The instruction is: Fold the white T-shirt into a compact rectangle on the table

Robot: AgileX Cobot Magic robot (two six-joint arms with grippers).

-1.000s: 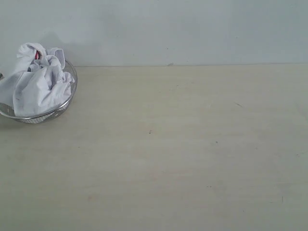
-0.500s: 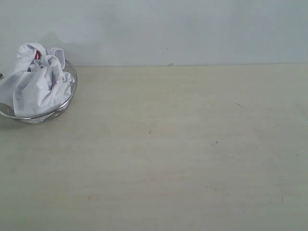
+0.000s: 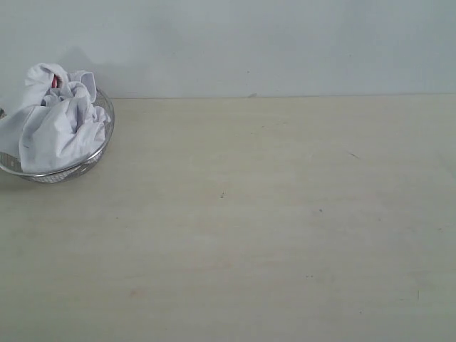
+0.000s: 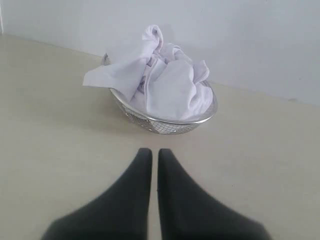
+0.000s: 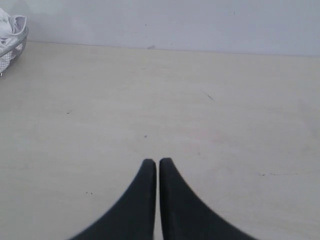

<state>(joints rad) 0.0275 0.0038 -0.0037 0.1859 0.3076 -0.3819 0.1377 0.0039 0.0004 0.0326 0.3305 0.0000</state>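
White T-shirt (image 3: 53, 125): is lying crumpled in a heap inside the basket, not folded, with one flap hanging out over the rim and a small red patch (image 3: 54, 82) showing near the top of the heap
Wire-mesh basket (image 4: 165, 126): is sitting on the table at the far left of the exterior view, close to the wall, holding the whole shirt
Table (image 3: 271, 214): is showing pale wood grain with a few small dark specks
Left gripper (image 4: 152, 151): is pointing at the basket from near it, its dark jaws pressed together and gripping nothing, clear of the shirt
Right gripper (image 5: 156, 162): is pointing across bare tabletop well apart from the basket, jaws clenched together on nothing, the basket only just showing in its view
Wall (image 3: 285, 43): is rising plain and pale behind the table's far edge
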